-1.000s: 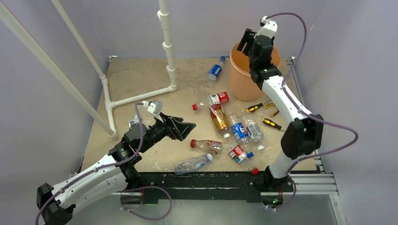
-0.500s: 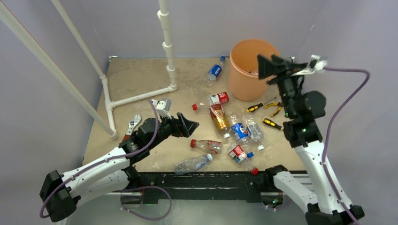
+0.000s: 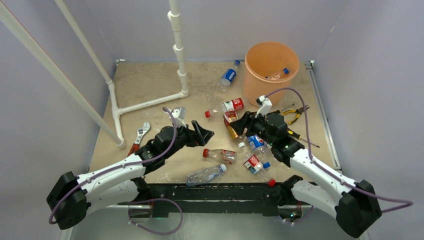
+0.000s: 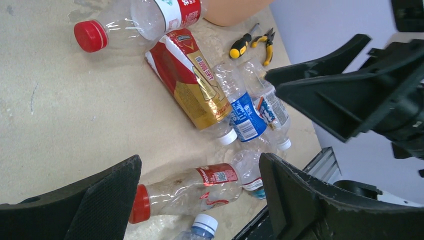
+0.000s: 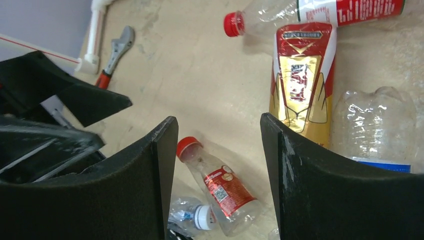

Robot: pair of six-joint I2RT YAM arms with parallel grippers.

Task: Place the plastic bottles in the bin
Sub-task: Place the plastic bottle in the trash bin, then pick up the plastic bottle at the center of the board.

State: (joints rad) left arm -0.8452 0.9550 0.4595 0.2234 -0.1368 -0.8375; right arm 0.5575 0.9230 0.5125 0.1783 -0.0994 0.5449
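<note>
The orange bin [image 3: 256, 90] stands at the back right with one blue-capped bottle [image 3: 278, 75] inside. Several plastic bottles lie on the table: a blue-label one [image 3: 229, 76] left of the bin, a red-label one [image 3: 233, 105], an amber one [image 3: 231, 127], and a red-capped one [image 3: 219, 155]. My left gripper [image 3: 204, 136] is open and empty, just above and left of the red-capped bottle [image 4: 200, 185]. My right gripper [image 3: 241, 125] is open and empty over the amber bottle [image 5: 300, 80], with the red-capped bottle [image 5: 220, 187] showing between its fingers.
Yellow-handled pliers [image 3: 295, 112] and a screwdriver [image 3: 300, 137] lie right of the bottle pile. A red-handled wrench [image 3: 139, 136] lies at the left. A white pipe frame [image 3: 177, 50] stands at the back left. More bottles [image 3: 205, 174] lie near the front edge.
My right arm has swung down from the bin to the bottle pile, facing the left gripper. My left gripper has edged a little right, toward the red-capped bottle.
</note>
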